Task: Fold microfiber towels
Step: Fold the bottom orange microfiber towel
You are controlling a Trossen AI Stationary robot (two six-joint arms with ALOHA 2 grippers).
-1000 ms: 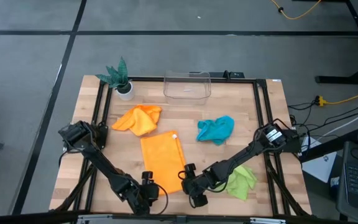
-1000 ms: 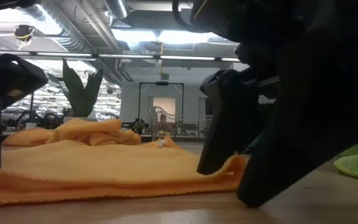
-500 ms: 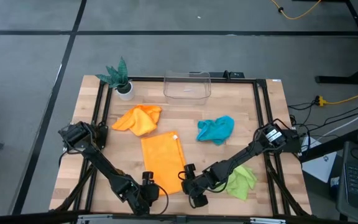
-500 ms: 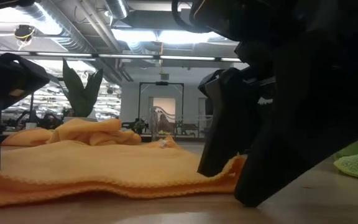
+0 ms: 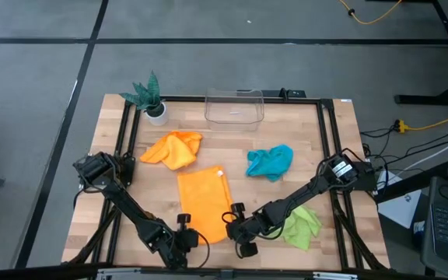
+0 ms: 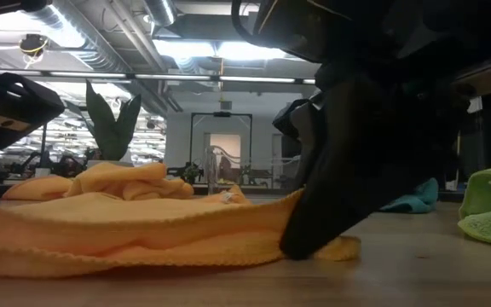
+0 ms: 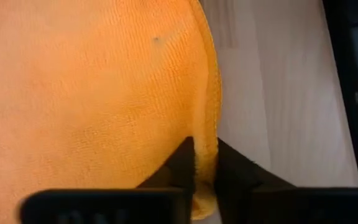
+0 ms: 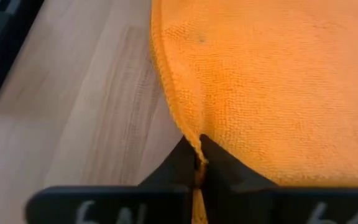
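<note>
Clear bin (image 5: 234, 107) near plant (image 5: 149, 96), contents unclear

An orange towel (image 7: 86, 93) is seen spread over a small part of the pale wooden desk (image 7: 278, 93). Its stitched hem is pinched between the two dark fingers (image 7: 180, 163) of the left gripper (image 7: 205, 163), which are closed on the fabric at the towel's edge. A small dark speck is visible on the cloth.
</note>
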